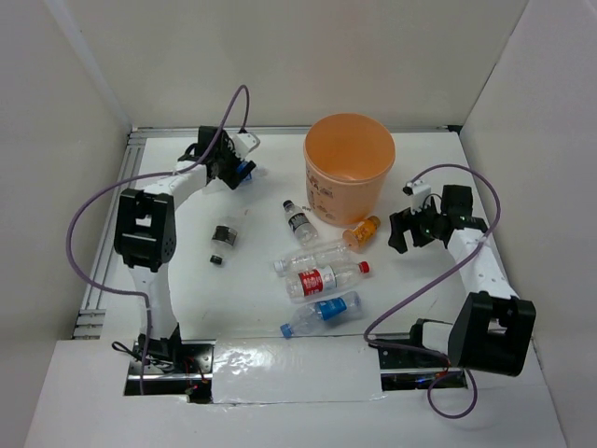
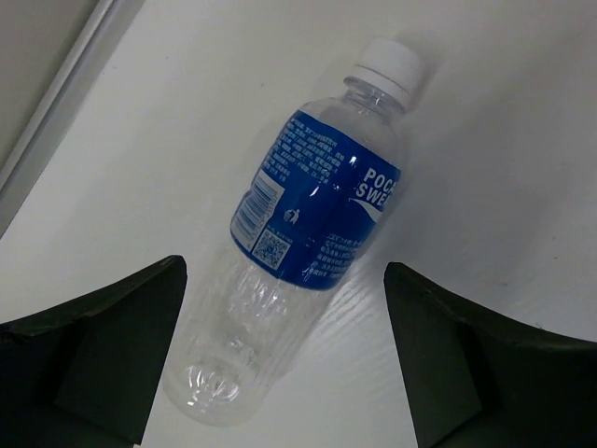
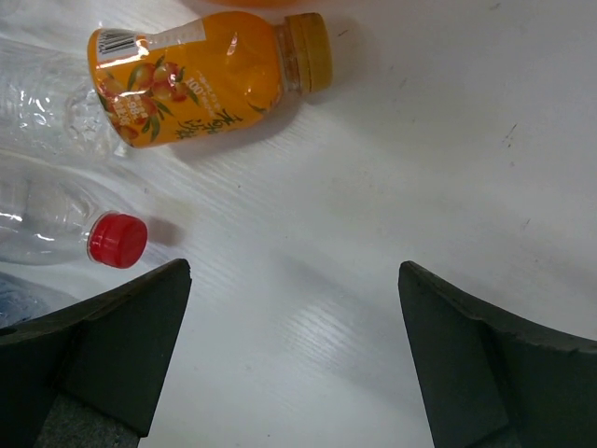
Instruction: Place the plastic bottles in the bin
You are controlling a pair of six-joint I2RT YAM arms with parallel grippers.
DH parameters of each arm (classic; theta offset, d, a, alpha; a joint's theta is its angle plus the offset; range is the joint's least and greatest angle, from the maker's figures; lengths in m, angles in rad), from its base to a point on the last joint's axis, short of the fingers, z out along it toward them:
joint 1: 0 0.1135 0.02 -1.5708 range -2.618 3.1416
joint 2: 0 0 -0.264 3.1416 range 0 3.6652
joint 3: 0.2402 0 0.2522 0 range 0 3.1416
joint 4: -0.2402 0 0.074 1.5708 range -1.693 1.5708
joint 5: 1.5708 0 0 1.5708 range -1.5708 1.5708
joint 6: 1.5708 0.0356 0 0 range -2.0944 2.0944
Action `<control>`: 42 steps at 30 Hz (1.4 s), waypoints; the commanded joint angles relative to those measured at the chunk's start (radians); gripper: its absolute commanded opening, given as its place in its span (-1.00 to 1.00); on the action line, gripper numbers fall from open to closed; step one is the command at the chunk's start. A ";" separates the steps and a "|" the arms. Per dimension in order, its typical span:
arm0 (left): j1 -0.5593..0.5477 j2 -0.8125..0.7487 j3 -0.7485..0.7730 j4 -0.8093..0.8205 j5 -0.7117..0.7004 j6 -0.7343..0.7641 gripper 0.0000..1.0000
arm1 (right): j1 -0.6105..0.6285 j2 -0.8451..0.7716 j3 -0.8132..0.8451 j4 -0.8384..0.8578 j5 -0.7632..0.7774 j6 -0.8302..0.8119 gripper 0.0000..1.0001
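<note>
The peach-orange bin stands at the back middle of the table. My left gripper is open, low over a clear bottle with a blue label and white cap. That bottle lies flat, its base between the fingers and touching neither. It shows at the back left. My right gripper is open above bare table, with nothing between its fingers. Just beyond it lies a small orange bottle, beside the bin's foot. A red cap shows to its left.
Several more bottles lie mid-table: a black-labelled one, a small dark one, a clear one, a red-labelled one and a blue-labelled one. White walls enclose the table on three sides.
</note>
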 commanded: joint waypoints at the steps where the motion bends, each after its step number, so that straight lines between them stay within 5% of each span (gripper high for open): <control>1: 0.003 0.079 0.059 0.026 -0.020 0.083 1.00 | -0.016 0.052 0.100 -0.045 0.006 -0.033 0.98; 8: 0.003 0.185 0.107 0.026 -0.007 0.061 0.95 | -0.016 0.101 0.146 -0.076 -0.018 -0.055 0.98; 12: -0.017 0.164 0.052 0.037 0.003 0.011 0.54 | -0.025 0.112 0.159 -0.076 -0.087 -0.076 0.89; 14: -0.017 0.106 0.042 0.048 0.003 -0.063 -0.07 | -0.025 0.094 0.139 -0.076 -0.165 -0.116 0.54; 17: -0.017 -0.001 0.091 0.014 0.015 -0.155 -0.47 | -0.025 0.028 0.061 -0.088 -0.304 -0.290 0.10; 21: -0.044 -0.173 0.153 -0.011 0.075 -0.279 -0.50 | -0.025 -0.080 -0.060 -0.165 -0.410 -0.641 0.10; 28: -0.121 -0.420 0.155 0.084 0.318 -0.472 -0.44 | -0.005 -0.103 -0.070 -0.397 -0.491 -1.065 0.43; 35: -0.227 -0.467 0.063 0.585 0.445 -0.860 -0.35 | 0.061 -0.132 -0.088 -0.424 -0.520 -1.106 0.51; 42: -0.366 -0.214 0.168 0.922 0.400 -1.060 -0.30 | 0.225 -0.166 -0.070 -0.470 -0.542 -1.106 0.61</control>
